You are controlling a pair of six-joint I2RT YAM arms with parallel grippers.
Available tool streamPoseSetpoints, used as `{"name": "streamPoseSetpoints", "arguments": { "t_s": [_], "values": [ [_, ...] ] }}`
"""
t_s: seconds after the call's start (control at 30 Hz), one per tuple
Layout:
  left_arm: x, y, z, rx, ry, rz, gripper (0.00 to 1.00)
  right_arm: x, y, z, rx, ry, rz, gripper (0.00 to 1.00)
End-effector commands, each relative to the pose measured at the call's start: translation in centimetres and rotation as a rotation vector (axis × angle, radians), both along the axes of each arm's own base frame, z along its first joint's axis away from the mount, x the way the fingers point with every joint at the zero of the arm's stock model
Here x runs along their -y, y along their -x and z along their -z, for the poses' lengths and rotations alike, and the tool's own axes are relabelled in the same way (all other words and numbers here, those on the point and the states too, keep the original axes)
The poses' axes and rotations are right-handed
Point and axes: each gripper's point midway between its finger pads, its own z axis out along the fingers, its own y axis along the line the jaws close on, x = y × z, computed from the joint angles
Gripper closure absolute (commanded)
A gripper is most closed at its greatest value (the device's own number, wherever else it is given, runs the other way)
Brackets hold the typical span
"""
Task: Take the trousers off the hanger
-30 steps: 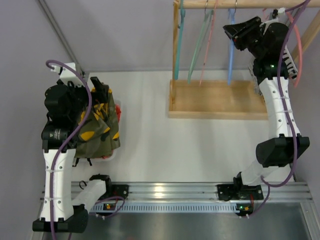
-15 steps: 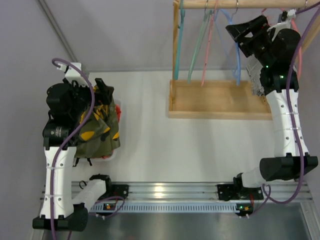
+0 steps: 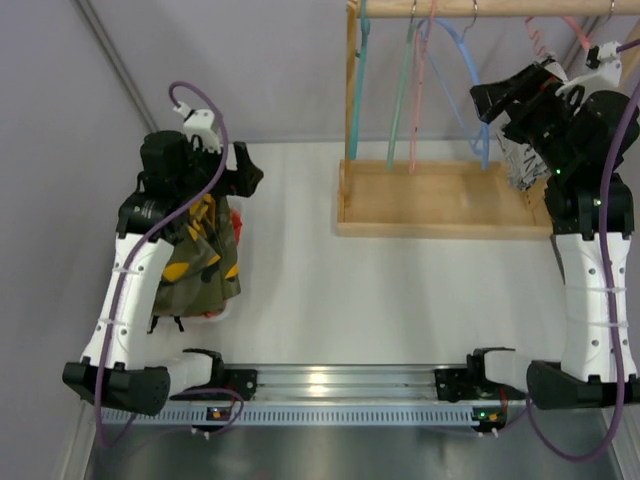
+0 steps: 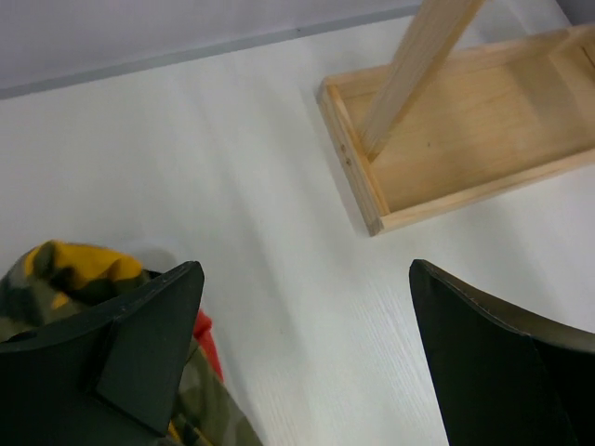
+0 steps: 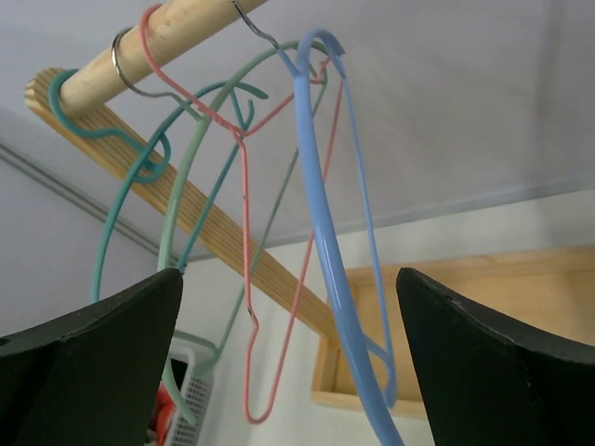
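Surface: white table against a pale wall; a wooden rack stands at the far right, its rail hung with thin hangers.
Right gripper: shown with jaws spread wide and empty, raised in front of the rail; within the last second it has been opened.
Blue hanger: left bare on the rail, framed between the jaws in the wrist view but touched by neither; it is seen swung out of the straight line in which it hung a second ago.
Left gripper: held wide apart with nothing grasped; it has been carried off the basket toward the open table.
Camouflage trousers: piled in the white basket at the left edge, over a red-orange garment.
White cloth with black print: the patch at the rack's right end, half hidden by the right arm; how it lies cannot be told.
Meaning: no cloth is seen on the blue hanger, so the removal is judged done or nearly done.
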Motion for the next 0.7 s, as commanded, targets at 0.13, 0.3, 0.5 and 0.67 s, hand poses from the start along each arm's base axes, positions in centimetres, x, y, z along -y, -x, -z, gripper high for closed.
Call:
{"name": "streamPoseSetpoints", "arguments": {
  "t_s": [0.13, 0.3, 0.5, 0.67],
  "values": [
    [5.1, -0.6, 0.8, -0.012, -0.166, 0.121, 0.01, 4.3, 5.7, 1.7, 0.004, 0.210, 0.010, 0.01],
    [9.7, 0.5, 4.6, -0.057, -0.341, 0.265, 0.01, 1.6, 10.0, 6.6, -0.040, 0.358, -0.199, 0.01],
    [9.7, 0.2, 8.5, -0.160, -0.406, 0.199, 0.01, 1.4, 12.5, 14.3, -0.198, 0.465, -0.292, 0.01],
    [9.6, 1.1, 9.2, -0.190, -0.368, 0.186, 0.01, 1.3, 13.4, 18.8, -0.270, 0.493, -0.309, 0.01]
  ]
}}
